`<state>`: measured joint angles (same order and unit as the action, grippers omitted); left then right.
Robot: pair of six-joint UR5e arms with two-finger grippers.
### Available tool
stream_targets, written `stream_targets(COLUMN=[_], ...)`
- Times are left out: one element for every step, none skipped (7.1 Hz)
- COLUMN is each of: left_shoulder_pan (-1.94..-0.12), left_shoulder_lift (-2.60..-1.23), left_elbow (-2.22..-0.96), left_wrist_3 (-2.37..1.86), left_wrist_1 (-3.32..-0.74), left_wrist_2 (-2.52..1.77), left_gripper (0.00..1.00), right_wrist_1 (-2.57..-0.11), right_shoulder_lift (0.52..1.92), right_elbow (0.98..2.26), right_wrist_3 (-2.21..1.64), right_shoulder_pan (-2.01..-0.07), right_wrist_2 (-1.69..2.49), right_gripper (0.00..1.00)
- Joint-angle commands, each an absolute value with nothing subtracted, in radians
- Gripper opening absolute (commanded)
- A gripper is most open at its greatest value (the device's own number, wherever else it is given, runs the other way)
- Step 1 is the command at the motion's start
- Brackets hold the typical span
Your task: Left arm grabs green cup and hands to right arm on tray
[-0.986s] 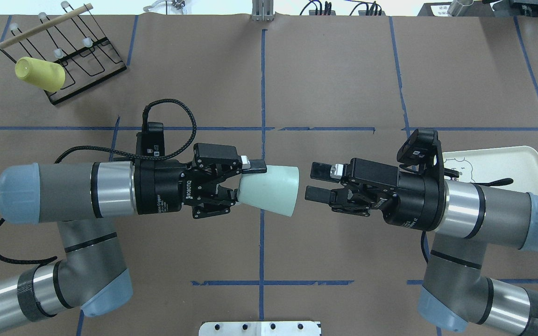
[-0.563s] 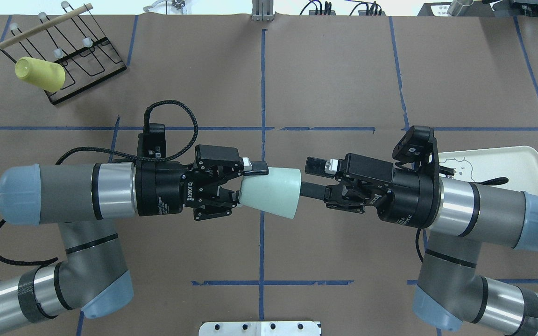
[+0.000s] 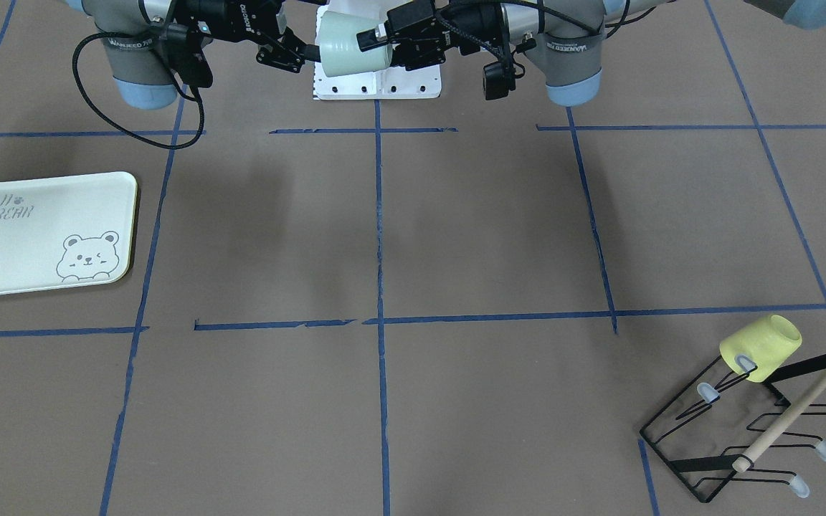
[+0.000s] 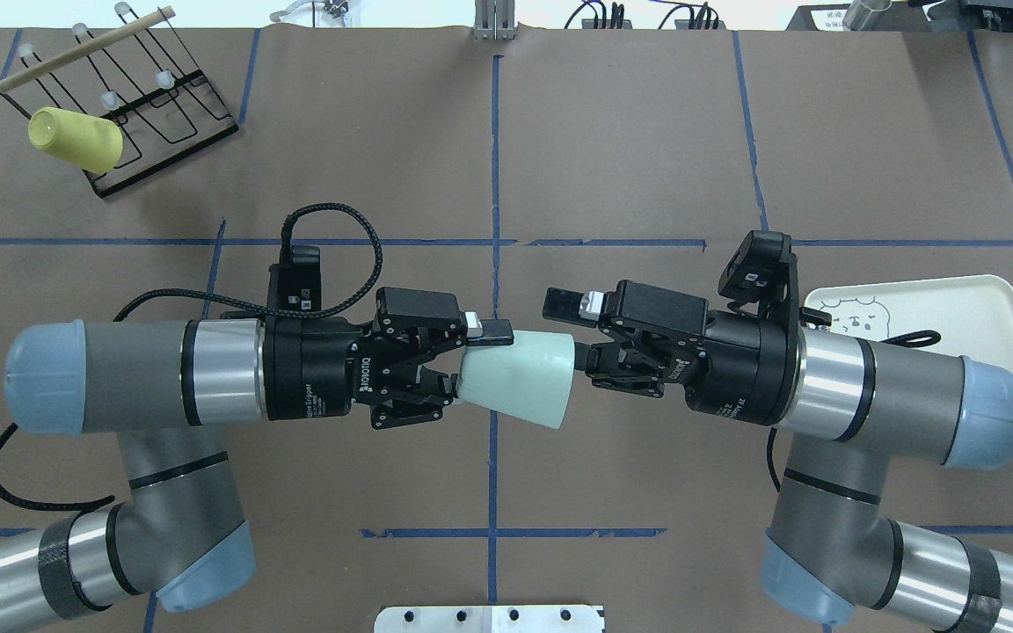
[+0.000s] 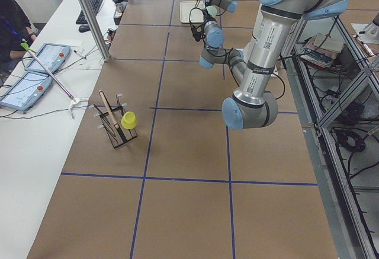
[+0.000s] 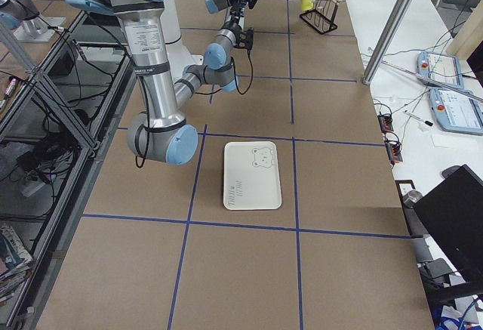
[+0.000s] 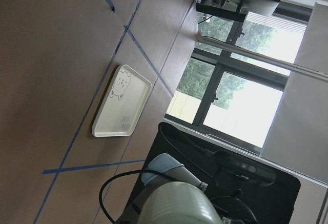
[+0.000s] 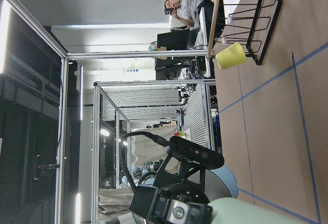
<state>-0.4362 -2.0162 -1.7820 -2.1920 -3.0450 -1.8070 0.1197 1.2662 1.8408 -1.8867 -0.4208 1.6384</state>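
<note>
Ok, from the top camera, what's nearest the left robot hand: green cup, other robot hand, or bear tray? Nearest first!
1. Green cup: held in the left gripper, mid-table.
2. Right gripper: at the cup's mouth, just to its right.
3. Tray: far off at the right edge.

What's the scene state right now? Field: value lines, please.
left hand: shut on the narrow base of the green cup, held level in the air
cup mouth: faces the right hand
right hand: open, one finger above the rim, the other at the mouth, not yet closed
tray: at the robot's right, cup not on it
yellow cup: hung on the wire rack, far left corner
</note>
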Motion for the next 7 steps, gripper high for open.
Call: stream_targets(left_shoulder_pan=[-0.436,-0.436,-0.436,-0.436,-0.436,-0.436,-0.436], left_shoulder_lift=[-2.016,-2.014,-2.016,-2.014,-2.017,-2.019,-2.019], left_elbow=[-1.782,-1.782,-1.782,-1.782,-1.782,-1.784,-1.783], left_wrist_3=[-2.192,-2.192,-2.192,-2.194,-2.194,-2.194,-2.194], left_wrist_1=[-3.045,-3.046,-3.045,-3.046,-3.046,-3.046,-3.046], left_wrist_2=[-1.807,-1.809,-1.807,-1.809,-1.807,-1.807,-1.807], left_gripper=[0.31,0.31,0.31,0.31,0.31,0.31,0.31], right_wrist_1=[0.118,0.117,0.117,0.117,0.117,0.118,0.118], right_shoulder_lift=[1.267,1.269,1.273,1.278,1.279,1.279,1.281], right_elbow=[1.841,1.841,1.841,1.839,1.839,1.839,1.839], right_wrist_3=[-1.885,-1.884,-1.884,-1.881,-1.881,-1.881,-1.881], right_shoulder_pan=[-0.416,-0.413,-0.408,-0.402,-0.399,-0.396,-0.394], right_wrist_2=[1.640,1.640,1.641,1.641,1.641,1.643,1.643], right_gripper=[0.44,0.38,0.38,0.38,0.38,0.39,0.39])
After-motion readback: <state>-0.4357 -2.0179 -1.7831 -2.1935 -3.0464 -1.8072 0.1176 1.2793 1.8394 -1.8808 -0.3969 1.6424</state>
